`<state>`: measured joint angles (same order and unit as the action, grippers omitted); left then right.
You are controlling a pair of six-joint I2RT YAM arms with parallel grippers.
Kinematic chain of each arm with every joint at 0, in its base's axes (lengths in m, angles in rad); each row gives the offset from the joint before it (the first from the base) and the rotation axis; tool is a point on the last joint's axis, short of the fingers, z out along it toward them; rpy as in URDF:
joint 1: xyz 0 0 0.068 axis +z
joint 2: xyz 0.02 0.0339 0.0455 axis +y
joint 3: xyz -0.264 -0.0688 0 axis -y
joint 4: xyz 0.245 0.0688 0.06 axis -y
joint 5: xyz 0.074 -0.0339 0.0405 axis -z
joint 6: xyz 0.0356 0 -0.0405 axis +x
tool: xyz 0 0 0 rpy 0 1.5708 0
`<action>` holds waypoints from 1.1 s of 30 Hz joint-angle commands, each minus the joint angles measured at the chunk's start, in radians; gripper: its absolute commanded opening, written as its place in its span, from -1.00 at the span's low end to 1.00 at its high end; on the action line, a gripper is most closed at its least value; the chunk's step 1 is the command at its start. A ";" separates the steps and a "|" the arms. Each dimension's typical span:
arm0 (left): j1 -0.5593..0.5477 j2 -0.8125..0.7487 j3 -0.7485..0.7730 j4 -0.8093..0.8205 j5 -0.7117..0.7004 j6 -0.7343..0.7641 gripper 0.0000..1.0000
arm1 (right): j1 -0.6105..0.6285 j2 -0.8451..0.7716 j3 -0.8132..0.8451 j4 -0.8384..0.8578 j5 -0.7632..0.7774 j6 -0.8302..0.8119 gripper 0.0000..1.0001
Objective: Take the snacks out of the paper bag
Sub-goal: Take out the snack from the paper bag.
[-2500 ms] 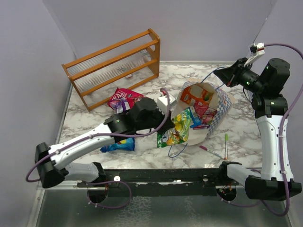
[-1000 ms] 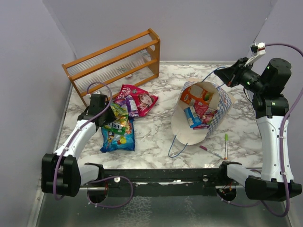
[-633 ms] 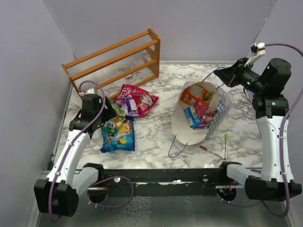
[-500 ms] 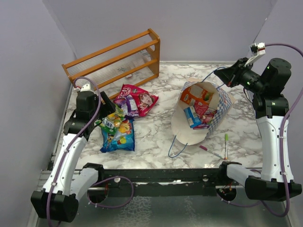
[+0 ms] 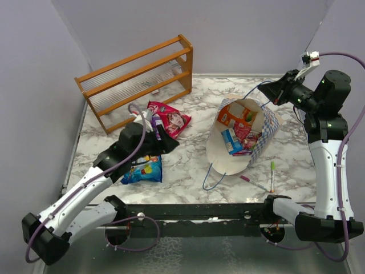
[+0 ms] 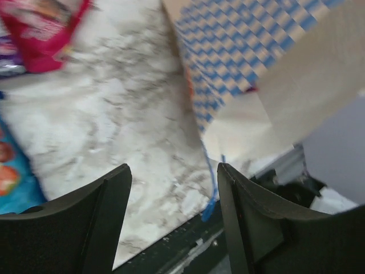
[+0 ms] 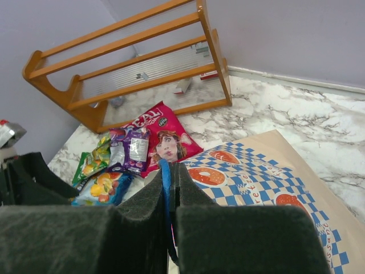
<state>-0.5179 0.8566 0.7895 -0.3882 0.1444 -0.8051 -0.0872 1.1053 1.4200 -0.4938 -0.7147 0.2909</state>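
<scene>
The paper bag [image 5: 259, 134] lies tilted on the marble with its mouth toward the left arm; blue, pink and orange snacks [image 5: 238, 137] show inside. My right gripper [image 5: 269, 91] holds the bag's blue cord handle [image 7: 166, 171] up, fingers [image 7: 194, 188] shut on it. On the left lie a red packet [image 5: 173, 119], a blue packet [image 5: 142, 169], a purple one [image 7: 130, 149] and a green-yellow one [image 7: 94, 160]. My left gripper [image 5: 168, 141] hovers between that pile and the bag, open and empty. Its wrist view shows the checked band [image 6: 251, 51] ahead.
A wooden rack [image 5: 137, 80] stands at the back left. A pink marker [image 5: 251, 181] and a green marker [image 5: 272, 171] lie near the front right. The bag's other blue cord [image 5: 214, 178] trails toward the table's front edge.
The left gripper let go of the green-yellow packet on the left pile, opened, and swung right toward the bag. The right arm and the bag have not moved.
</scene>
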 commanded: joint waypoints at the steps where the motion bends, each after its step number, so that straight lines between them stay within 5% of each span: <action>1: -0.287 0.058 0.025 0.155 -0.207 -0.116 0.25 | -0.005 -0.014 0.009 0.021 -0.015 0.006 -0.97; 6: -0.647 0.229 0.131 0.221 -0.530 -0.091 0.27 | -0.005 -0.016 0.009 0.022 -0.017 0.010 -0.97; 11: -0.810 0.488 0.354 0.116 -0.723 -0.109 0.25 | -0.005 -0.016 0.013 0.021 -0.026 0.015 -0.97; 18: -0.819 0.789 0.642 -0.057 -0.814 -0.217 0.18 | -0.005 -0.026 0.018 0.019 -0.030 0.018 -0.97; 22: -0.818 0.905 0.722 -0.061 -0.833 -0.222 -0.12 | -0.005 -0.027 0.027 0.016 -0.033 0.019 -0.97; 25: -0.810 0.987 0.811 -0.097 -0.827 -0.217 -0.14 | -0.005 -0.027 0.032 0.012 -0.032 0.016 -0.97; 33: -0.743 1.110 0.882 -0.093 -0.729 -0.250 -0.21 | -0.004 -0.020 0.036 0.017 -0.042 0.023 -0.97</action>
<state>-1.2892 1.9228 1.6173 -0.4572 -0.6132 -1.0355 -0.0872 1.1011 1.4204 -0.4938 -0.7273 0.3031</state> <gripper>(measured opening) 0.413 0.016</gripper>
